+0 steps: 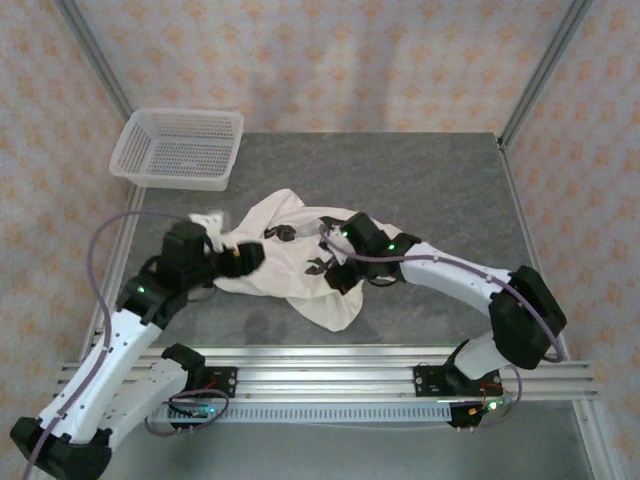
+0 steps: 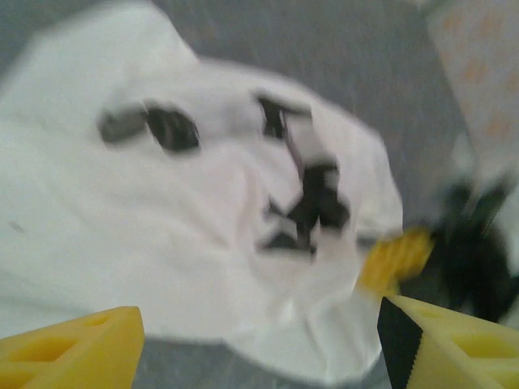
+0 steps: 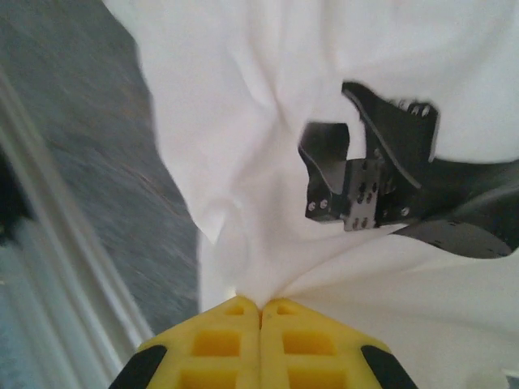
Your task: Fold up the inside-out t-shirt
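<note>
Clearly, no fold is made yet: the inside-out t-shirt (image 1: 290, 255) is seen as a crumpled, wrinkled heap near the middle of the grey surface (image 1: 430, 190), with 1 lobe trailing toward the near edge and no sleeve or hem laid flat. It is judged that the cloth must first be spread out, and that every fold is left to do.

The right arm's fingers (image 3: 219, 340) are pressed together on a gathered pinch of cloth at the heap's right side, with puckers radiating from the pinch. The left arm's fingers (image 2: 73, 344) are spread wide at the heap's left side, and nothing is seen held between them.

A white mesh basket (image 1: 180, 148) is set at the far left corner, well apart from the shirt. The 2 arms are crowded over the small heap, so a clash between them is to be guarded against. The aluminium rail (image 1: 330, 365) lies near the trailing lobe.
</note>
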Robot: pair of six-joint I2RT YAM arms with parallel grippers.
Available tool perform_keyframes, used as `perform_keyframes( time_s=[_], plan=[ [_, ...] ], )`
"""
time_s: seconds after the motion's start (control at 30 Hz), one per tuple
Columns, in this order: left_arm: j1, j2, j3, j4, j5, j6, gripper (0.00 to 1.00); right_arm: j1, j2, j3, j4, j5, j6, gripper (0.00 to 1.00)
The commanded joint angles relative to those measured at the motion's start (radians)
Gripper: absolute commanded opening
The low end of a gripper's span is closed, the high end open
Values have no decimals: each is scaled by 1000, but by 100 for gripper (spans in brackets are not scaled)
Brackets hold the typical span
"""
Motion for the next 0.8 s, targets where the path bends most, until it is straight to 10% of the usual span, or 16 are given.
perform_keyframes(
  time_s=[0.0,0.27,0.5,0.63,0.67,0.77],
  plan=[
    [-175,-5,-73,110,-138,61,81,-59,16,86,-68,-142,62,0],
    [-495,367,-73,266,-538,223,100,-113,60,186,-192,-191,26,0],
    [-498,702,83,358,-800,272,100,-114,54,208,-211,-251,33,0],
    [-441,780,143,388,-751,247,97,-126,44,199,-204,-250,44,0],
    [-421,776,143,403,-694,245,87,-136,44,193,-197,-247,60,0],
    [-359,730,140,444,-341,263,0,-188,43,160,-158,-147,120,1]
  ],
)
